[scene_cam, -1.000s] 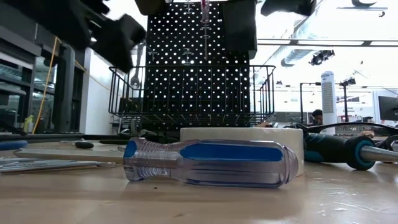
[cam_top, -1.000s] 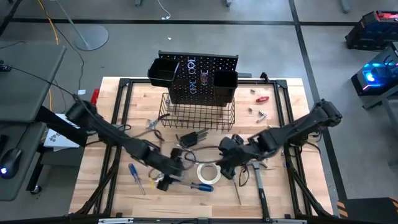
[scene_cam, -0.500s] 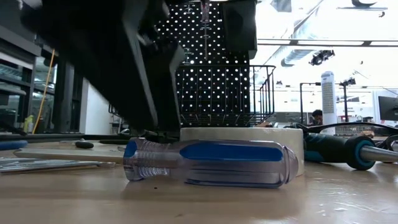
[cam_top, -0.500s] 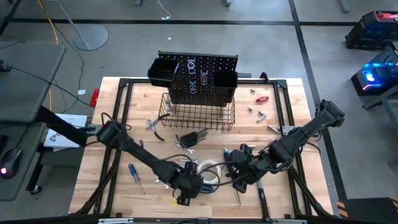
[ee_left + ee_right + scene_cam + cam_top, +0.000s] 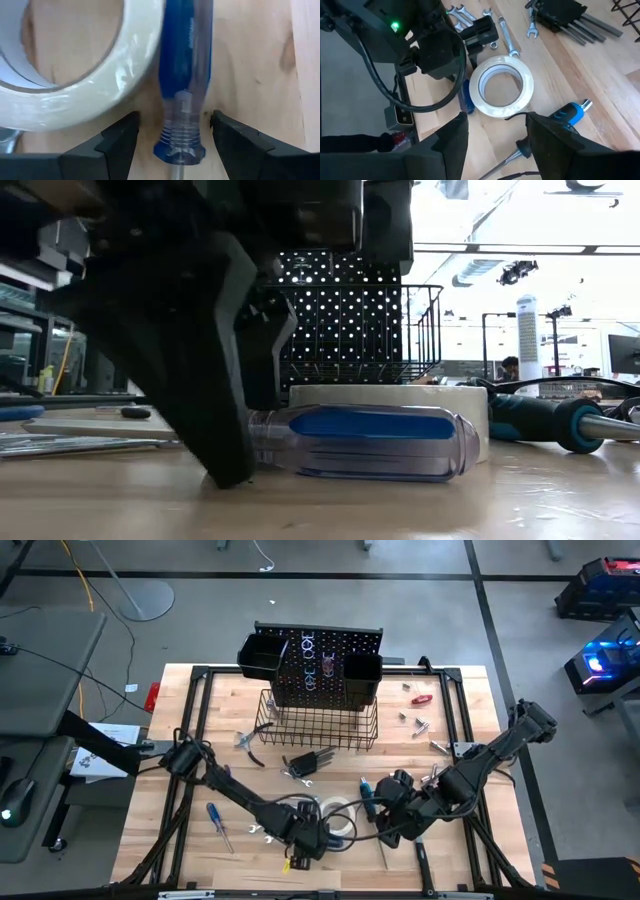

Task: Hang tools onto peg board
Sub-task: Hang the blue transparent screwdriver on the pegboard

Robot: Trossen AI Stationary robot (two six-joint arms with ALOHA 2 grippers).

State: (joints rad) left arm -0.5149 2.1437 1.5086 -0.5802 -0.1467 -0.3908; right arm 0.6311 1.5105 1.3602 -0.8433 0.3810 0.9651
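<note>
The left claw [image 5: 172, 137] is down at the tabletop [image 5: 200, 740], its fingers [image 5: 117, 142] spread open on either side of the blue-handled screwdriver [image 5: 184, 75] without gripping it (the handle lies flat, just beside the white tape roll [image 5: 75, 95]). The right claw [image 5: 495, 132] hovers near the same roll, fingers apart and holding nothing. The peg board [image 5: 325, 665] stands upright at the tabletop's far edge, well apart from both.
</note>
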